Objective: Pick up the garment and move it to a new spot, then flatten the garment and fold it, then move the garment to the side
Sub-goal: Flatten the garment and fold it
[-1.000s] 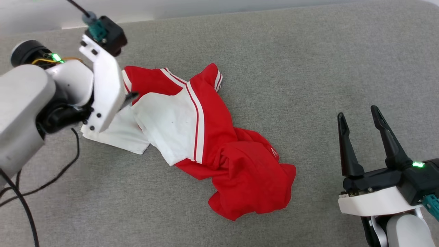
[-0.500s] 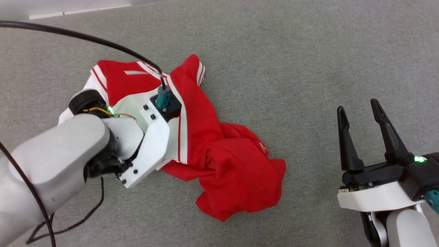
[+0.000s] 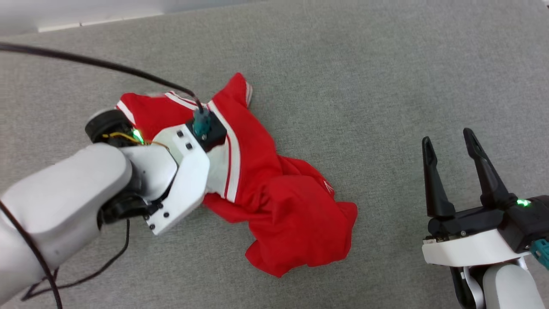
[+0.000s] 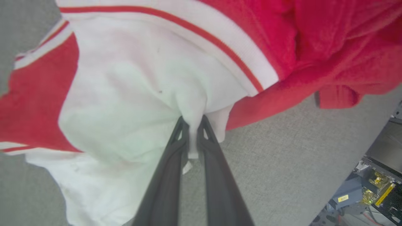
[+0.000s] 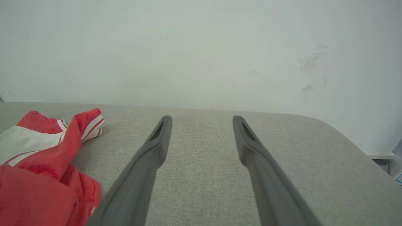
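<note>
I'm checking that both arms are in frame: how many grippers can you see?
2. The left gripper is shut on white fabric of the T-shirt; the right gripper hangs open above the grey surface, right of it.

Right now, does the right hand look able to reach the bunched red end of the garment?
Probably yes. The right hand stands open to the right of the garment, with bare grey surface between them. The left hand pinches white fabric at the other end, off that path.
</note>
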{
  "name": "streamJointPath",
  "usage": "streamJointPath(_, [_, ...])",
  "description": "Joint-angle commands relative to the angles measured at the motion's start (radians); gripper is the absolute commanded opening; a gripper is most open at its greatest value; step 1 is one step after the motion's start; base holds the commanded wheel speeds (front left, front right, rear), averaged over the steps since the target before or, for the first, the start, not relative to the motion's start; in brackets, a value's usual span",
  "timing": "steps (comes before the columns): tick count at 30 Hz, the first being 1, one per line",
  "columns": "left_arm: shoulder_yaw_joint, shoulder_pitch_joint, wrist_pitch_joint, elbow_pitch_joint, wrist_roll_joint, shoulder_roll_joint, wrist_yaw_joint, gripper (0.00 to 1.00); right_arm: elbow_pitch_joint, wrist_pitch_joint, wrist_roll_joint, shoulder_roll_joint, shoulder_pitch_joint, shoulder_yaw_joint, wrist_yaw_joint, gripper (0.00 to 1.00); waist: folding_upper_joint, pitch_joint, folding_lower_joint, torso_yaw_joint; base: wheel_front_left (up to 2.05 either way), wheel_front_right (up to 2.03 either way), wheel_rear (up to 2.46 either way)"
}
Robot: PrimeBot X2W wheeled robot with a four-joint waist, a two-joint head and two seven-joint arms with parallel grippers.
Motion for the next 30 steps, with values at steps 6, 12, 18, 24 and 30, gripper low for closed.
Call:
streamJointPath(6, [0.026, -0.082, -0.097, -0.044, -0.033, 0.018, -0.001, 0.0, 0.004, -0.002, 0.011, 0.002, 0.015, 0.017, -0.001, 1.0, -0.0001, -0.039, 0.0, 0.005, 0.0, 0.0, 0.0])
streamJointPath(12, [0.024, -0.167, -0.137, -0.044, -0.003, -0.049, -0.001, 0.0, -0.005, -0.002, 0.023, 0.002, -0.001, 0.034, -0.001, 1.0, -0.0001, -0.02, 0.0, -0.031, 0.0, 0.0, 0.0])
streamJointPath(18, [0.007, -0.232, -0.139, 0.026, 0.044, -0.187, -0.001, 0.0, -0.014, -0.002, 0.044, 0.002, -0.035, 0.032, -0.001, 1.0, -0.0001, 0.051, 0.0, -0.095, 0.0, 0.0, 0.0])
streamJointPath(24, [0.001, -0.215, -0.116, 0.098, 0.118, -0.335, -0.001, 0.0, -0.016, -0.002, 0.075, 0.002, -0.058, 0.027, -0.001, 1.0, -0.0001, 0.119, 0.0, -0.152, 0.0, 0.0, 0.0])
streamJointPath(30, [0.001, -0.172, -0.1, 0.138, 0.196, -0.439, -0.001, 0.0, -0.019, -0.002, 0.098, 0.003, -0.079, 0.034, -0.001, 1.0, -0.0001, 0.169, 0.0, -0.191, 0.0, 0.0, 0.0])
